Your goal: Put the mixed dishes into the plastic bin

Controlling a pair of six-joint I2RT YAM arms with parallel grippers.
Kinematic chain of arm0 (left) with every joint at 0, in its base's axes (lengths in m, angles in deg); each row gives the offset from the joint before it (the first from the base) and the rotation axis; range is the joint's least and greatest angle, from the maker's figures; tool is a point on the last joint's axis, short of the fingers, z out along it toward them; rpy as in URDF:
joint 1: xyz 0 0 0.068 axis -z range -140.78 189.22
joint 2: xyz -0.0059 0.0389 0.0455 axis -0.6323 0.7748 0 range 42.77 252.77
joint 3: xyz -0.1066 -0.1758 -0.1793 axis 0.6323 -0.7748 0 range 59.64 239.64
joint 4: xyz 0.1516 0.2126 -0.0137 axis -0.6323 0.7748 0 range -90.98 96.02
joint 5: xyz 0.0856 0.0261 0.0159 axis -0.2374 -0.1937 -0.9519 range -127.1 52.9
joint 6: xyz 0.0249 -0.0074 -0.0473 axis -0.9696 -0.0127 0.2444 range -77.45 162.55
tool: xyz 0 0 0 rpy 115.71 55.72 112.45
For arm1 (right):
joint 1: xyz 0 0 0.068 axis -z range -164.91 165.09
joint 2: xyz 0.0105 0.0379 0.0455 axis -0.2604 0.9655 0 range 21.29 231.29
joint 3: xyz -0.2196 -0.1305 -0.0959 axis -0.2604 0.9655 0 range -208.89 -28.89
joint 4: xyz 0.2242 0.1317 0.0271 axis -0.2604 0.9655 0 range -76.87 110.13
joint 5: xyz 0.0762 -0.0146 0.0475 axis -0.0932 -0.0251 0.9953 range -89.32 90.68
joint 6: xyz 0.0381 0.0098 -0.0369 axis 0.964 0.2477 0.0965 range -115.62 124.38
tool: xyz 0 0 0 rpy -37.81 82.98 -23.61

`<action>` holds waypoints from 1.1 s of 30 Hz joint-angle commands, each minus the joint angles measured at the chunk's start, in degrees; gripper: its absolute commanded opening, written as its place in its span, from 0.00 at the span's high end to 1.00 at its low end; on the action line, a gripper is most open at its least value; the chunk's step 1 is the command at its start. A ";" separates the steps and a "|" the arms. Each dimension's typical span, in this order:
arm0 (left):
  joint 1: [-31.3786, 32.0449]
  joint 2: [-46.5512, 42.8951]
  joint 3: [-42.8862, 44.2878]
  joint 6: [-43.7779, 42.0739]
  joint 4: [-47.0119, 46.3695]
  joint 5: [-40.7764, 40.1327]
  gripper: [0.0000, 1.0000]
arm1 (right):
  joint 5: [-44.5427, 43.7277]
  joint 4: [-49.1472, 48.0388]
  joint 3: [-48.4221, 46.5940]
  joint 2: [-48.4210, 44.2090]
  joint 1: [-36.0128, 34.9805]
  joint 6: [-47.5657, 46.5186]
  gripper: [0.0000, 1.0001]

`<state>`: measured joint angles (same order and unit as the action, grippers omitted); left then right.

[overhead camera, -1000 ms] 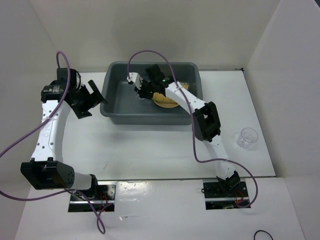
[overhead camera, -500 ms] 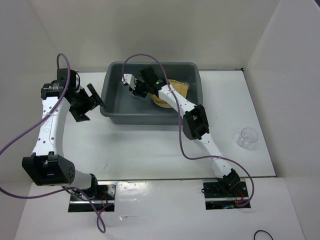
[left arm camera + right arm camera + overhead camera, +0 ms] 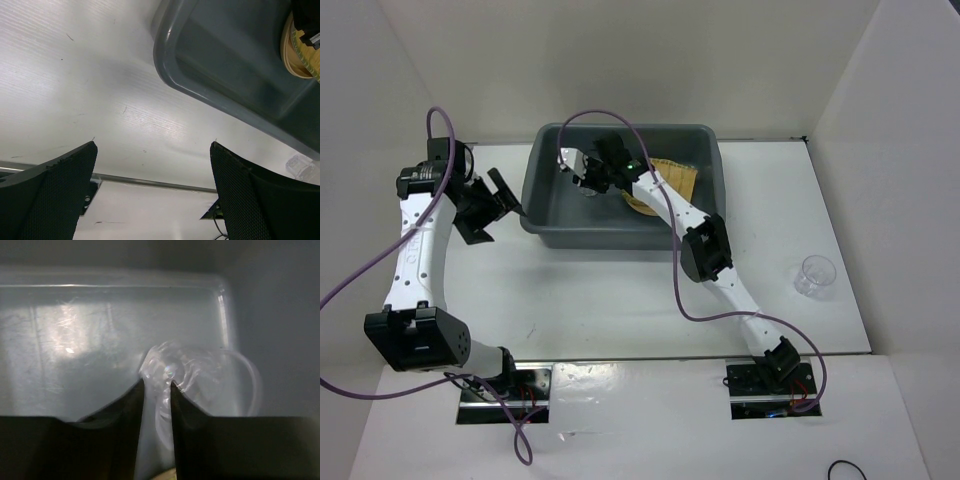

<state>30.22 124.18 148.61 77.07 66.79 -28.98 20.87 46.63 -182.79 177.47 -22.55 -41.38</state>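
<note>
My right fingers [image 3: 156, 387] are slightly apart and opening at the thin wall of a small clear plastic cup [image 3: 200, 372], whose rim curves off to the right of my fingertips; I cannot tell whether it hangs upright or tipped. It sits inside the large dark grey rectangular plastic bin [image 3: 610, 238], over the bare left half of the floor, about midway between the near and far walls. The bin's long axis runs left to right across the white worktop [image 3: 600, 300]. At its right end lie the round tan-orange plates [image 3: 645, 206], with the yellow-green woven bamboo tray [image 3: 676, 172] resting partly on top and slanting toward the far right corner. My left fingers [image 3: 152, 145] are spread wide and hold nothing; they hang over open worktop just beside the bin's left near corner, apart from its rolled rim. A second clear cup [image 3: 815, 273] stands upright well to the right of the bin, with free worktop all round it.
</note>
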 commanded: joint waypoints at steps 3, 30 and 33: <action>-0.41 -1.51 -0.81 0.01 -0.36 0.14 0.00 | -1.29 -1.68 -4.03 0.00 -0.50 -0.82 0.56; -0.41 -1.87 -7.41 -0.51 -17.75 9.09 0.00 | -29.61 34.59 0.98 -23.72 29.63 26.25 0.20; -0.41 -1.34 -7.41 -0.51 -18.37 9.63 0.00 | -27.41 34.71 14.18 -30.04 36.75 25.72 0.19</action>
<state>30.14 123.43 141.00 77.14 52.65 -22.79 -7.31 73.38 -176.67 155.35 10.19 -16.85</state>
